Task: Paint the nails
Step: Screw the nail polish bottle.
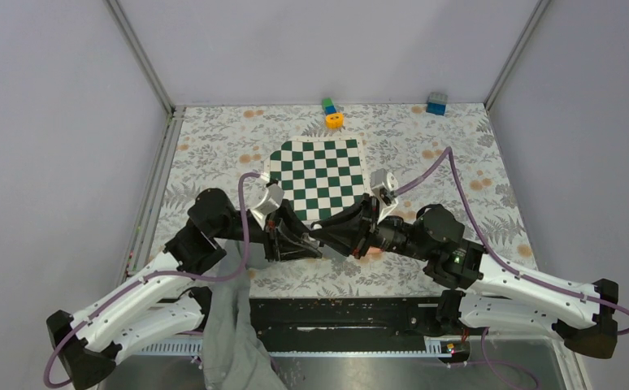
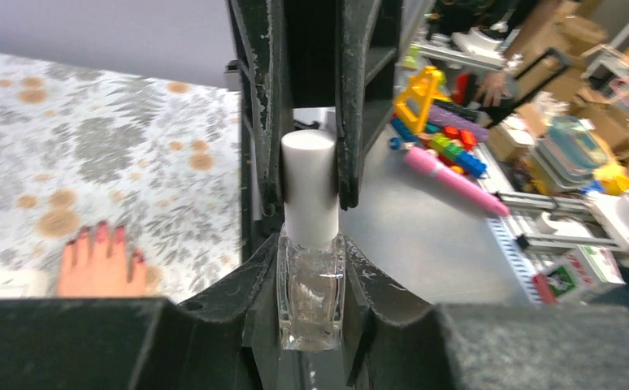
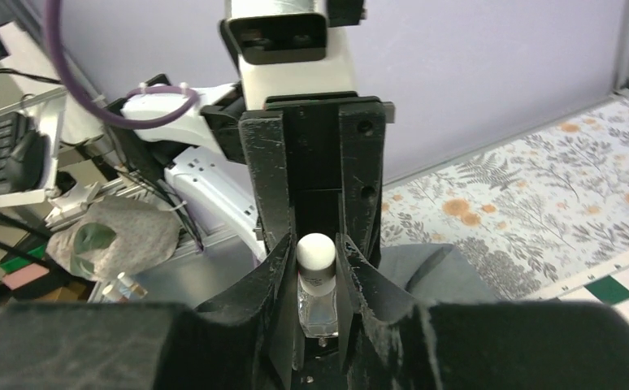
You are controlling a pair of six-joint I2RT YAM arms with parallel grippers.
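1. The left jaws are closed narrow on the glass body of a small clear bottle [image 2: 311, 301], whose neck points away from them.
2. The right jaws meet them head-on and press both sides of the white cap [image 2: 310, 179]. We read this as a firm hold.
3. The nails [image 2: 100, 232], dark red, tip a pale hand [image 2: 96, 272] lying flat on the flowered counter [image 2: 92, 130]. The hand is off to the right of the left jaws and apart from the bottle.
4. Step in hand, as we judge it: opening the bottle. The cap is not yet off.
5. The next move calls for the right jaws to twist the cap and draw it straight out while the left jaws keep the glass from turning. We then expect the cap to be carried over to the nails. Whether a brush hangs under it, we cannot see.
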